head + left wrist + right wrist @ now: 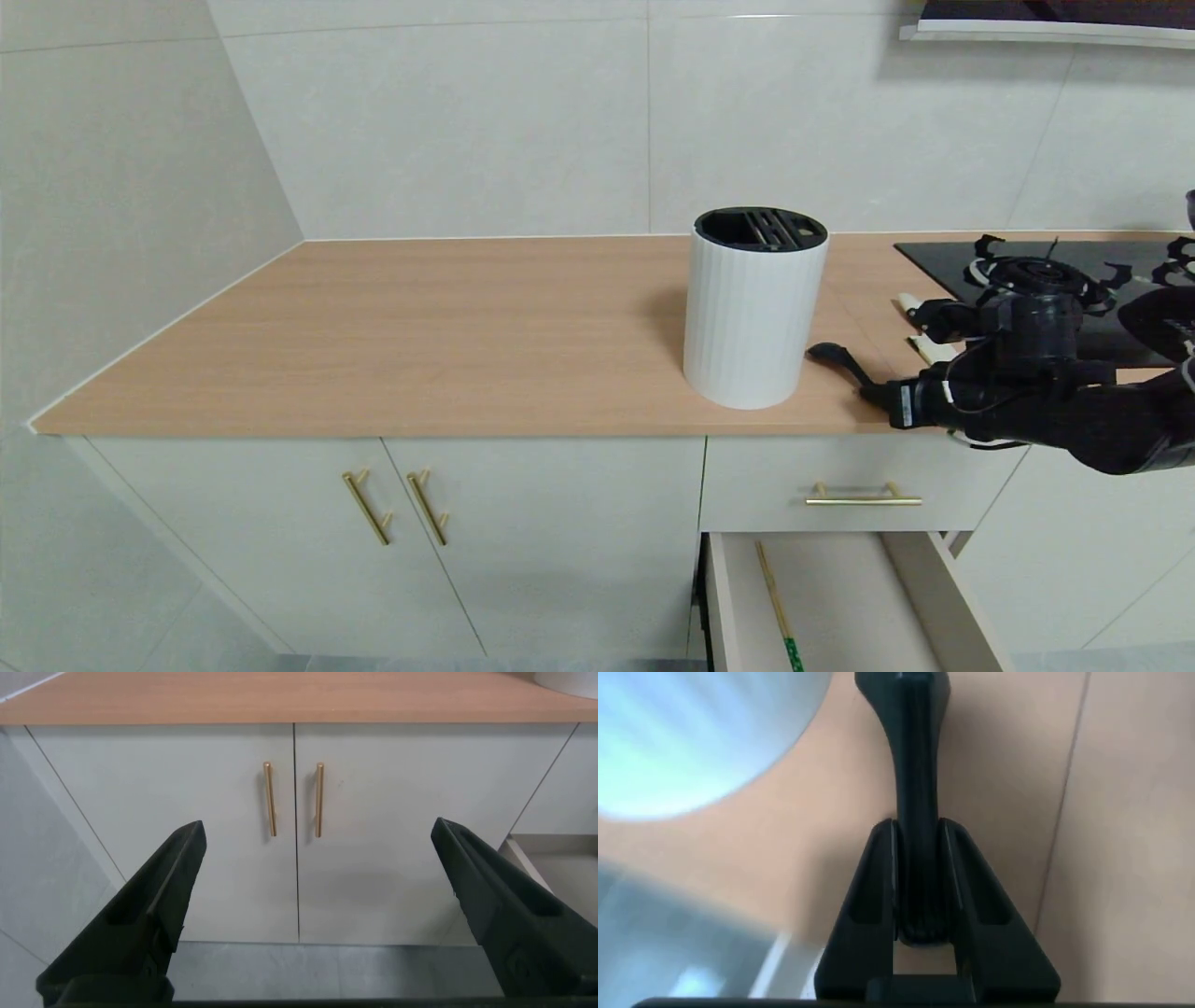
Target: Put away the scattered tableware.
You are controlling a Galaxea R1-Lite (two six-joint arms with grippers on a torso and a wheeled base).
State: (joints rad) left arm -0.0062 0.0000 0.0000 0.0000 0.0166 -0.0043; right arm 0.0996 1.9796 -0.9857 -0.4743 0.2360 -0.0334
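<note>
A black spoon is held just above the wooden counter just right of the white ribbed utensil holder. My right gripper is shut on the spoon's handle near the counter's front edge. The right wrist view has the black handle clamped between both fingers of that gripper, with the holder close beside it. My left gripper hangs open and holds nothing, below counter height, facing the cabinet doors.
Two pale-handled utensils lie beside the black gas hob at the right. Under the counter a drawer stands pulled out with a pair of chopsticks inside. A shut drawer with a brass handle sits above it.
</note>
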